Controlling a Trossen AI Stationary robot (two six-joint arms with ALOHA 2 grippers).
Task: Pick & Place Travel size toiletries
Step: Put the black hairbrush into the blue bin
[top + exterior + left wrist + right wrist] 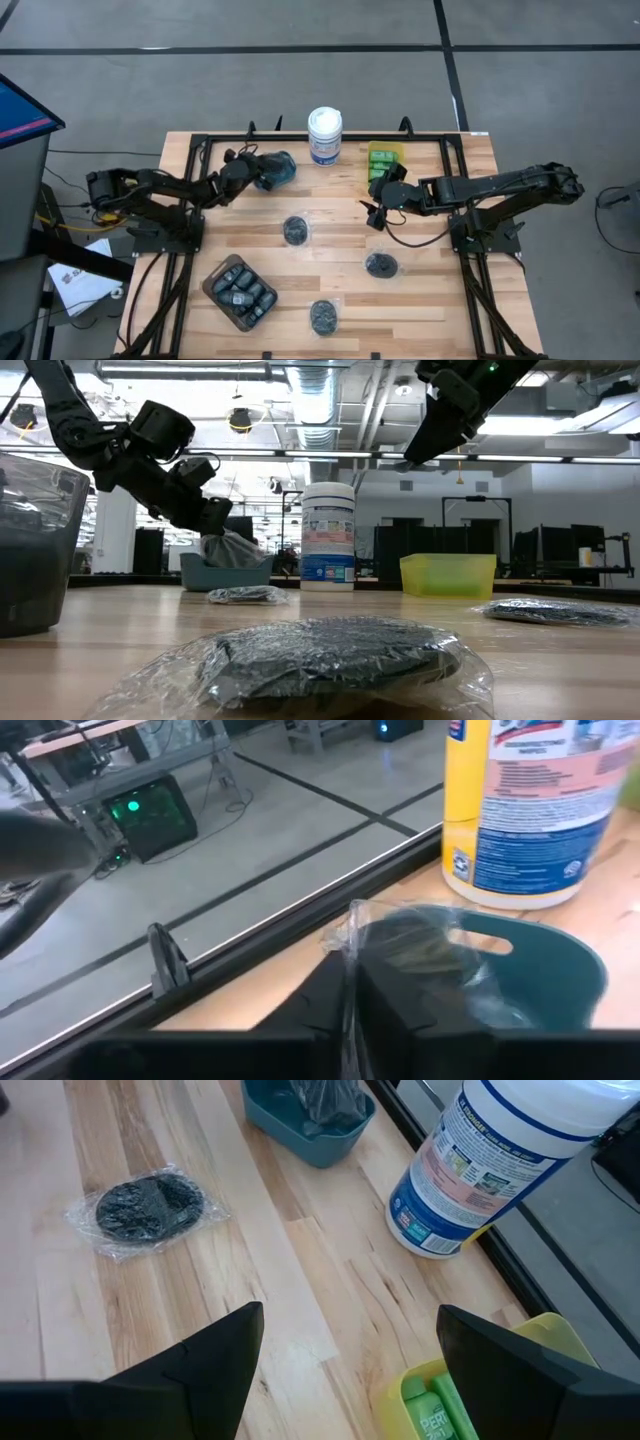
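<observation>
My left gripper [252, 170] is at the far left of the table, shut on the clear wrap of a round dark wrapped piece [420, 942]. The piece is at the teal container [280, 170], and its lower part dips behind the container's rim [225, 565]. Three more wrapped round pieces lie flat on the wood [296, 229] [381, 264] [323, 316]. My right gripper [350, 1370] stands open above bare table next to the yellow container [385, 157] that holds green mini bottles [435, 1415]. My left gripper pinches a crumpled edge of the piece's clear wrap [349, 935] between its two fingers. The fingers [213, 518] slant down toward the teal container from the table's left. The dark piece hangs beyond them, with its lower part inside the container.
A tall white canister with a blue label [324, 135] stands at the far edge between the teal and yellow containers. A brown tray [240, 292] with several dark mini bottles sits near the front left. A black frame rail [300, 137] runs along the far edge.
</observation>
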